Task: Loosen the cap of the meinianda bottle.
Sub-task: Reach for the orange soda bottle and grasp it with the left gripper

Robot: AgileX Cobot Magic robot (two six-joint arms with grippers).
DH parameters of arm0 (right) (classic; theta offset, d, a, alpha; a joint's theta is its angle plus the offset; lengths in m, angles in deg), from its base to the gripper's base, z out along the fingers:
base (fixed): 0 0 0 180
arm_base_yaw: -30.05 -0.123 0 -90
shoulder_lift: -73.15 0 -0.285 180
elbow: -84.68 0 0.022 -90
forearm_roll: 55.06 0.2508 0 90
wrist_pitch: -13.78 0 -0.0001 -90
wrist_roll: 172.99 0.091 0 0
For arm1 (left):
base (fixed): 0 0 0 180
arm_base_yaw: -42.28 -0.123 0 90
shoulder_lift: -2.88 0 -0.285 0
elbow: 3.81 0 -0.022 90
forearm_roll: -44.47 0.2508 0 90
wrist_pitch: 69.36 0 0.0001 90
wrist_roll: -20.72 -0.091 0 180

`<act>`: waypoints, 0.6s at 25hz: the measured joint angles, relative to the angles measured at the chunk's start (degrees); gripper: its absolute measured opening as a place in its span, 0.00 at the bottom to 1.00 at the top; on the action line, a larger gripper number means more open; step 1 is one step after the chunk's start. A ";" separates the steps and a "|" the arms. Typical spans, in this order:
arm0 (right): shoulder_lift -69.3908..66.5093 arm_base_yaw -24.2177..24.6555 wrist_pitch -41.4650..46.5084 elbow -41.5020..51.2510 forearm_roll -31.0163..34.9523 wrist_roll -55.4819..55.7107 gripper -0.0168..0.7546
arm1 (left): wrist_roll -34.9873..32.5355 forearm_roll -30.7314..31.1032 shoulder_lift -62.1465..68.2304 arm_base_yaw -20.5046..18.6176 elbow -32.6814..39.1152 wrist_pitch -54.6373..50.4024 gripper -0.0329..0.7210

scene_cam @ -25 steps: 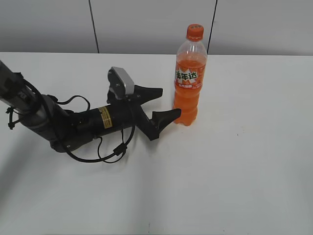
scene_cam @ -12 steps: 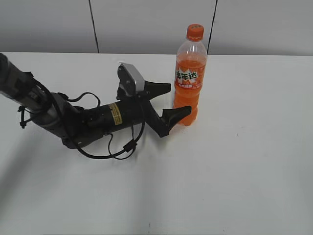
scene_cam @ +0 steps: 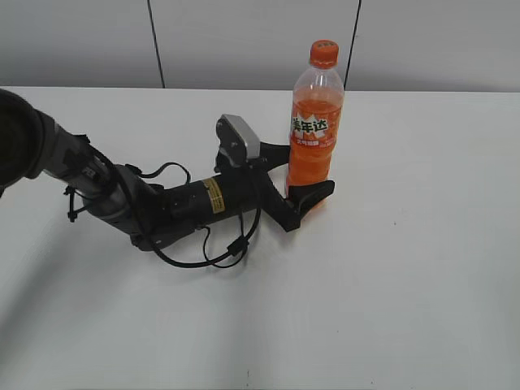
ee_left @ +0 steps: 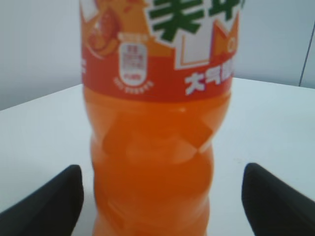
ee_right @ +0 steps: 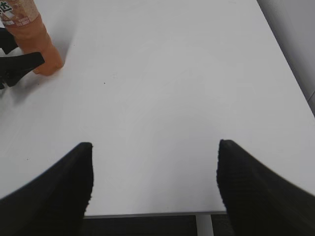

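White table (scene_cam: 422, 268) (matte, evenly lit), pale grey panelled wall (scene_cam: 244, 41) behind, 2 dark vertical seams

The meinianda bottle (scene_cam: 311, 146) is clear, glossy plastic, smooth at the shoulder and moulded in facets lower down. Its label (scene_cam: 309, 132) is a shiny printed film. The cap (scene_cam: 324, 54) is orange plastic; its side looks ribbed, but it is small. The table (scene_cam: 406, 268) is white, smooth and matt. The left gripper (scene_cam: 307, 171), at 9 o'clock from the bottle, is matt black plastic, and its camera housing (scene_cam: 238, 140) is a grey, satin material. The right gripper (ee_right: 153, 182) has matt black fingers with a fine rough texture.
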 joint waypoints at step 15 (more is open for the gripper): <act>0.00 0.00 0.00 0.00 0.00 0.00 0.78 | 2.27 -1.66 0.01 1.21 -4.16 -2.05 0.83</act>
